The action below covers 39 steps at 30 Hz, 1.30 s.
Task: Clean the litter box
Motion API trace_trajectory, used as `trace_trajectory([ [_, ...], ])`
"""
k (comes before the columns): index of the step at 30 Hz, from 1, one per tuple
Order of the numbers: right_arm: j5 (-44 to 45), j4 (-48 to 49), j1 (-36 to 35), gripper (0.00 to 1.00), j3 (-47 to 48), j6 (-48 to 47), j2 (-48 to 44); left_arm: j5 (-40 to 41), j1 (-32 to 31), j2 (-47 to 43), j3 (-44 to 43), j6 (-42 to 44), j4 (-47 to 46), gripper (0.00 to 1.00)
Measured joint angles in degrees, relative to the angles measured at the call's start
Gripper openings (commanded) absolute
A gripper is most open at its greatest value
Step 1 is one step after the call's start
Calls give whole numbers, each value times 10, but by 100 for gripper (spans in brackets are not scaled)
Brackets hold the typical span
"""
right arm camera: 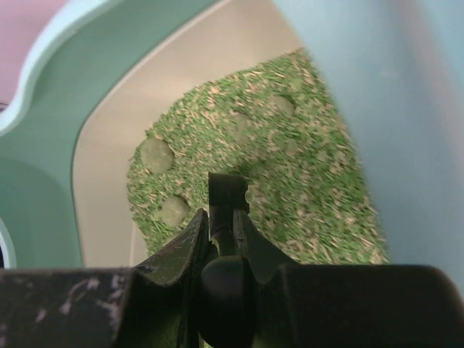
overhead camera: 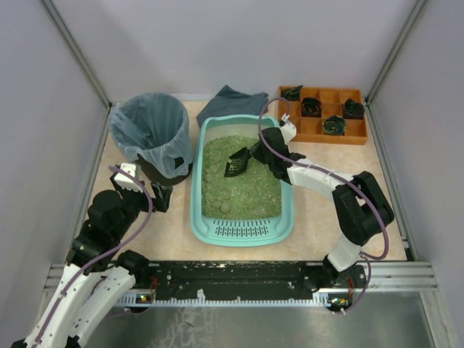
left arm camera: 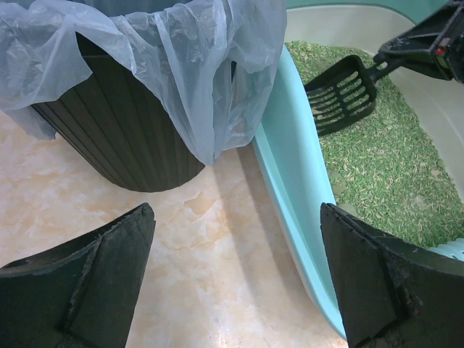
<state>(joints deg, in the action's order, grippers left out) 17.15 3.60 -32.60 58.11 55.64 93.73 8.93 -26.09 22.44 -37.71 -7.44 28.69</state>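
Note:
The turquoise litter box sits mid-table, its slotted grille at the near end, with green litter and several pale clumps inside. My right gripper is shut on the handle of a black slotted scoop, whose head sits over the litter at the far end. In the right wrist view the scoop sticks out between my fingers, with clumps to its left. My left gripper is open and empty over the table in front of the bin, left of the box.
A round black bin lined with a bluish bag stands left of the box. An orange compartment tray with dark items is at the back right. A dark cloth lies behind the box.

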Motion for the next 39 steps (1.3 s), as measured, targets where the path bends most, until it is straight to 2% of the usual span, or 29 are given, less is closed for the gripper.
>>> trace_trajectory([
  [9,14,-19,-30,0,82,-14,68,0,0,0,0,0,0,100],
  [17,-29,41,-37,0,90,14,114,0,0,0,0,0,0,100],
  [27,-57,128,-37,0,31,29,105,0,0,0,0,0,0,100],
  [39,-54,163,-48,0,-89,52,-11,0,0,0,0,0,0,100],
])
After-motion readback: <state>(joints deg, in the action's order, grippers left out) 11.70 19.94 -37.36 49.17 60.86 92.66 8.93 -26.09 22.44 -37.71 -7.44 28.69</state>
